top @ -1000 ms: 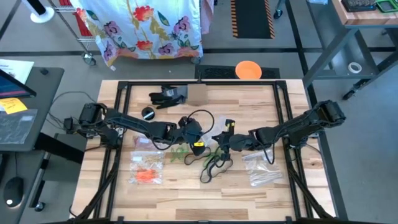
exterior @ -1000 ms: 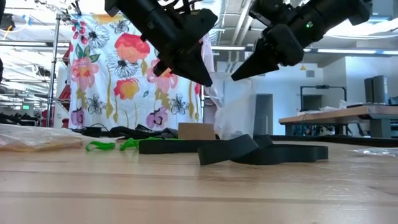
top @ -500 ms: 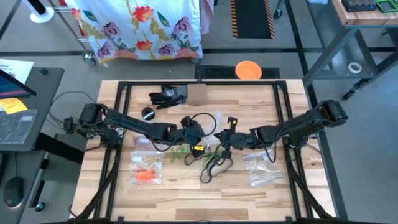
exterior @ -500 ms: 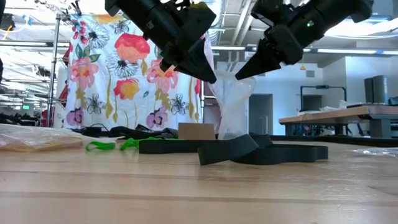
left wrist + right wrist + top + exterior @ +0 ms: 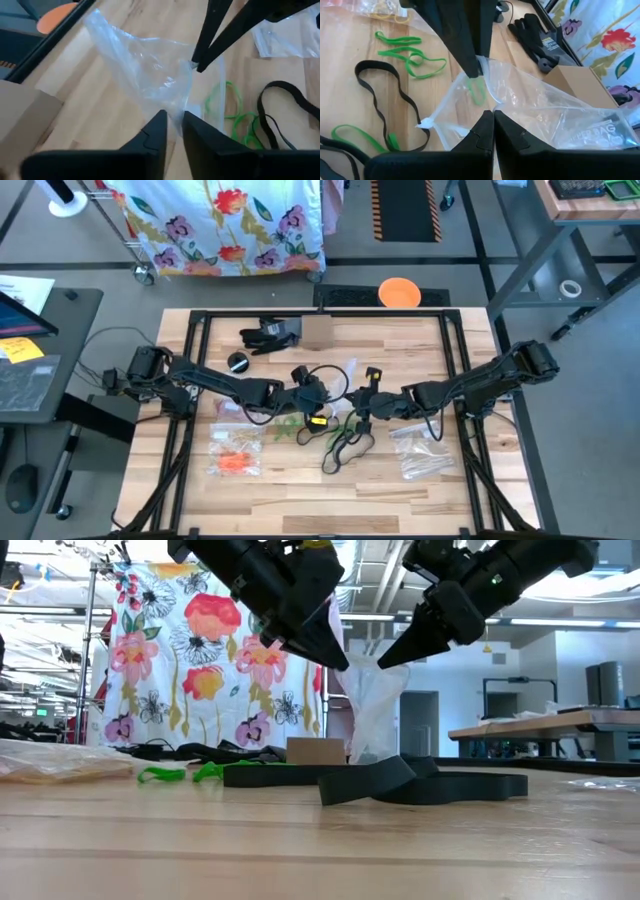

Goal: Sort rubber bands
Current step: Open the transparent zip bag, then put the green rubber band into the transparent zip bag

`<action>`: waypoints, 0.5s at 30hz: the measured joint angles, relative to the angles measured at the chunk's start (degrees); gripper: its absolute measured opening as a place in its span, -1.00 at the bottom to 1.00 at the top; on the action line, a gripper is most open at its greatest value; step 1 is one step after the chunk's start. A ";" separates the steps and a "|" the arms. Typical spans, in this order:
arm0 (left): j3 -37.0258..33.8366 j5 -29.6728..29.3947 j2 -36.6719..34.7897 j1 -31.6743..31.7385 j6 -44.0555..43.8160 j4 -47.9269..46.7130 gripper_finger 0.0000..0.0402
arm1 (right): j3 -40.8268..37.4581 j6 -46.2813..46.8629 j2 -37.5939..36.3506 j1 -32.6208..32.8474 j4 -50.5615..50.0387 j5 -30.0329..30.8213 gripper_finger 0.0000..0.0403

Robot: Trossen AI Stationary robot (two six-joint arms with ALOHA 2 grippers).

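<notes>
A clear zip bag (image 5: 545,115) hangs between my two grippers above the middle of the table (image 5: 300,500). My right gripper (image 5: 493,114) is shut on its mouth. My left gripper (image 5: 173,116) stands at the opposite side of the mouth with a narrow gap between its fingertips. A green rubber band (image 5: 477,92) lies on the table below the left fingertips, seen through the film. More green rubber bands (image 5: 410,55) and large black bands (image 5: 385,95) lie flat on the wood below. My left gripper comes slanting down from the table's left, and the bag's film (image 5: 172,106) shows in the narrow gap between its fingers. Whether the fingers touch the film, I cannot tell. My right gripper pinches the bag's mouth edge (image 5: 192,64) between its two shut fingers, slanting down from the table's right. The bag (image 5: 372,710) hangs below the fingertips. Whether its lower end reaches the table is hidden by the black bands.
A bag with orange bands (image 5: 235,460) lies at the near left, and another clear bag (image 5: 420,450) at the near right. A black glove (image 5: 268,335), a cardboard box (image 5: 316,332) and a small round black object (image 5: 325,370) sit toward the far edge.
My left gripper has rolled about the line it points along without leaving its place at the bag's mouth. The top of the bag now stands a little higher and closer between the two fingertips than a second ago.
</notes>
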 joint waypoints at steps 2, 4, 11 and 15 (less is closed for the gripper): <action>0.00 -1.14 0.00 -0.51 -1.54 -0.09 -0.65 | 0.00 0.06 0.00 0.00 -0.03 0.00 -1.00; 0.00 -1.12 -0.02 -1.00 -1.33 -1.66 -0.54 | 0.00 0.12 0.00 -0.11 -0.05 0.00 -1.00; -0.04 -8.87 -8.36 -4.50 -0.83 -16.26 -0.45 | 0.00 2.25 0.00 -2.07 -2.08 -0.02 -1.00; -0.19 -13.62 -12.83 -8.22 -3.56 -20.18 -0.45 | 0.00 4.53 0.00 -3.13 -2.72 -0.01 -1.00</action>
